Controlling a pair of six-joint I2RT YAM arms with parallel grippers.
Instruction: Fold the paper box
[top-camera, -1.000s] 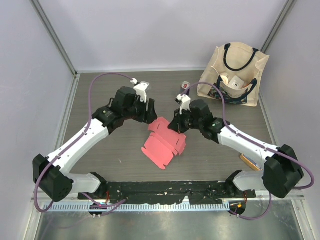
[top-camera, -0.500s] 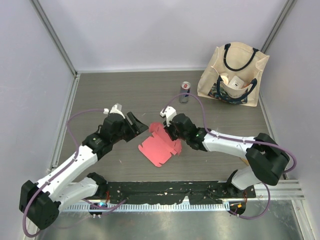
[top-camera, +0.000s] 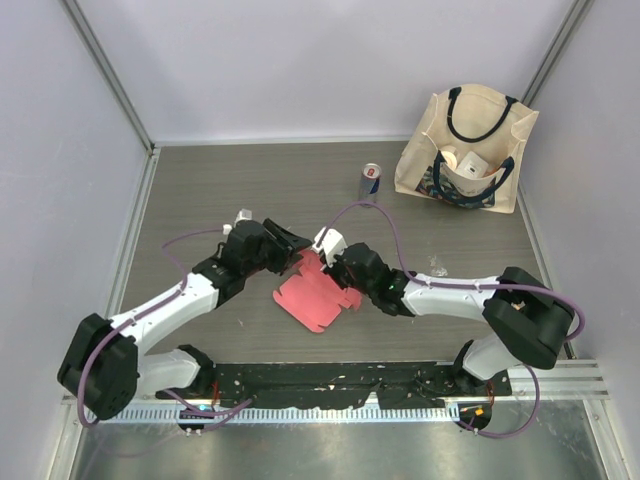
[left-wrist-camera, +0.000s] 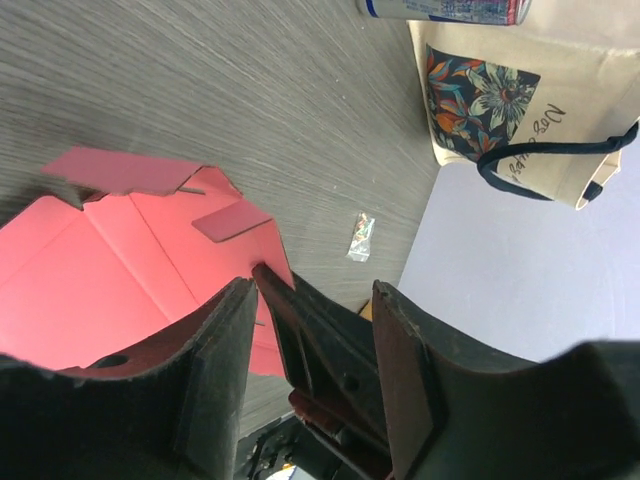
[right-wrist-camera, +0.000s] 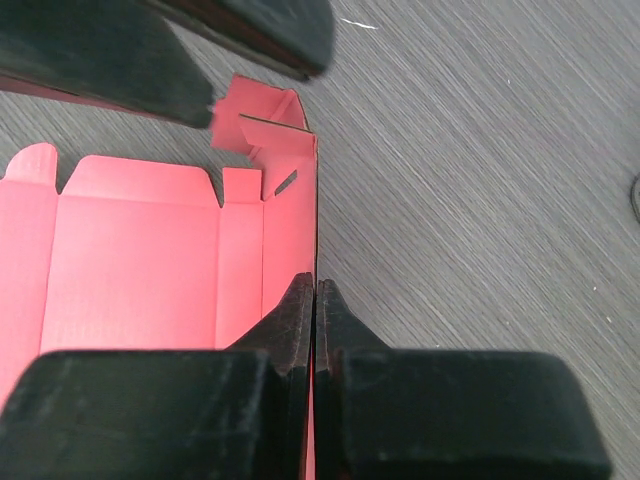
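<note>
Raised right edge of paper box (top-camera: 312, 296) sat clamped in right gripper (right-wrist-camera: 315, 290) jaws; left gripper (top-camera: 293, 246) jaws stood apart just beside far flap, sheet lying to its near-right

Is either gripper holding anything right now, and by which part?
Right gripper pinches the paper box by its upturned side edge; left gripper is open, holding nothing.

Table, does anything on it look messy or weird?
A small crinkled clear wrapper lies loose on the table, apart from the paper box. It looks like stray litter. Nothing is spilled; the can stands upright.
</note>
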